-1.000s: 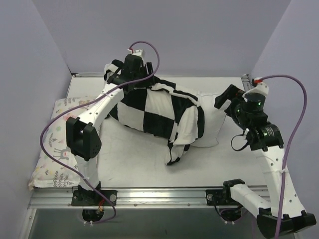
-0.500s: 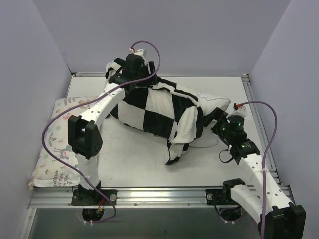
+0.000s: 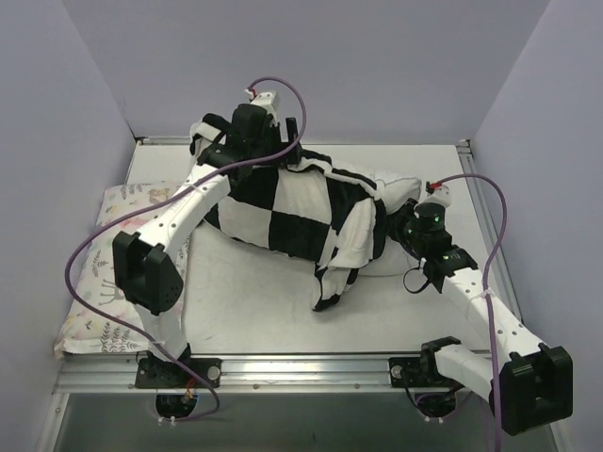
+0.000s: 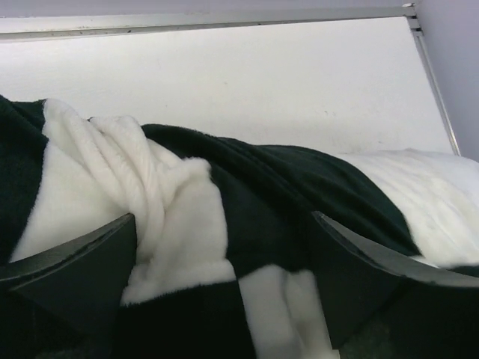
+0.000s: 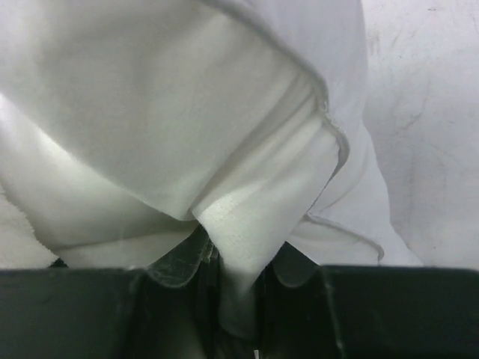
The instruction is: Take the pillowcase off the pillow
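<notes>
A floral-print pillow (pastel) lies along the white table's left edge.

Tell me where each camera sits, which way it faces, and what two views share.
Top external: above and behind the arm bases, looking down at the table; both arms show, with the checkered pillowcase partly covering the white pillow.
Left wrist: on the left arm, facing the pillowcase and the far table edge; the left tool, open, frames it.
Right wrist: on the right arm, close against the pillow; the right tool pinches its white fabric.
Shared: top and left wrist both show the pillowcase.
</notes>
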### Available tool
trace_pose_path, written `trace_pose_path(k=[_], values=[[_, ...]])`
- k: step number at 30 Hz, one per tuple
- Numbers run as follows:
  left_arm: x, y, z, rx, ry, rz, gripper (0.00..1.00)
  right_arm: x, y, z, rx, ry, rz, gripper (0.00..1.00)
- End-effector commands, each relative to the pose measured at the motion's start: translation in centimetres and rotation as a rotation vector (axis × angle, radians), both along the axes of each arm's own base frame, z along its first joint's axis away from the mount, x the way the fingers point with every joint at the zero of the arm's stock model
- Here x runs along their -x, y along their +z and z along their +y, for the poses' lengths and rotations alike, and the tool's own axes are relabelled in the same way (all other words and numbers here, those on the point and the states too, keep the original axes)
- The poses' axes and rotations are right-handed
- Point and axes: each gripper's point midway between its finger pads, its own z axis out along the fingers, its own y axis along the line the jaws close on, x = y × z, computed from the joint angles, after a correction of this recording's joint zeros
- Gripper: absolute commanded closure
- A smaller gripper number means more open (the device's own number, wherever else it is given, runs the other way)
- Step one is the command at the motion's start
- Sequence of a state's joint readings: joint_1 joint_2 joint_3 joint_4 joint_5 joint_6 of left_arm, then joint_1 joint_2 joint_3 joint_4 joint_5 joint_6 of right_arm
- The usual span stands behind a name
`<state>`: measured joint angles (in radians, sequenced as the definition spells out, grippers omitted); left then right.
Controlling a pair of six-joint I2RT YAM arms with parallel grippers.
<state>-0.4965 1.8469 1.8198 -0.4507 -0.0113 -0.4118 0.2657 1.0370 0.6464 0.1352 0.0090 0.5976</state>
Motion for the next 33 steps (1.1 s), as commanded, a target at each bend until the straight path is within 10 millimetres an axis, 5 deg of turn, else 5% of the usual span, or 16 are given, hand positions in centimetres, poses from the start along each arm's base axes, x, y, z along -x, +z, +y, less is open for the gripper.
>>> trace_pose_path(k=[1, 3, 6, 8, 9, 10, 11, 14, 20, 23, 28, 33], values=[[4.8, 5.9, 0.0, 0.036, -0.066, -0.084, 0.03, 2.0, -2.4, -1.1, 0.122, 0.011, 0.133, 1.00], [6.3, 8.4, 0.9, 0.047, -0.041, -0.153, 0.03, 2.1, -2.2, -1.1, 0.119, 0.016, 0.137, 1.00], [8.5, 8.4, 1.7, 0.043, -0.019, -0.182, 0.03, 2.0, -1.4, -0.9, 0.119, 0.027, 0.137, 1.00], [10.0, 5.6, 1.8, 0.015, -0.012, -0.158, 0.02, 2.1, -1.1, -0.7, 0.125, 0.035, 0.138, 1.00], [10.9, 7.0, 2.2, 0.051, 0.004, -0.207, 0.03, 2.1, -1.0, -0.7, 0.126, 0.038, 0.133, 1.00], [11.3, 6.4, 2.3, 0.052, 0.006, -0.205, 0.03, 2.1, -0.8, -0.6, 0.124, 0.042, 0.129, 1.00], [11.9, 3.8, 2.3, 0.027, 0.004, -0.166, 0.03, 2.1, -0.6, -0.5, 0.121, 0.044, 0.125, 1.00], [12.0, 1.8, 1.5, 0.038, -0.020, -0.144, 0.03, 2.3, -0.2, -0.1, 0.126, 0.060, 0.118, 1.00], [10.6, -1.9, -3.2, 0.032, -0.103, -0.101, 0.03, 2.9, 0.4, 0.6, 0.148, 0.076, 0.117, 1.00], [9.4, -3.9, -2.7, -0.025, -0.037, -0.065, 0.21, 3.0, 1.0, 0.3, 0.156, 0.067, 0.114, 1.00], [7.9, -4.2, 2.2, -0.162, 0.174, -0.050, 0.92, 3.1, 2.5, -0.7, 0.189, 0.028, 0.114, 1.00], [7.1, -2.5, 8.9, -0.211, 0.356, -0.053, 1.00, 3.2, 3.9, -2.9, 0.196, -0.045, 0.121, 1.00]])
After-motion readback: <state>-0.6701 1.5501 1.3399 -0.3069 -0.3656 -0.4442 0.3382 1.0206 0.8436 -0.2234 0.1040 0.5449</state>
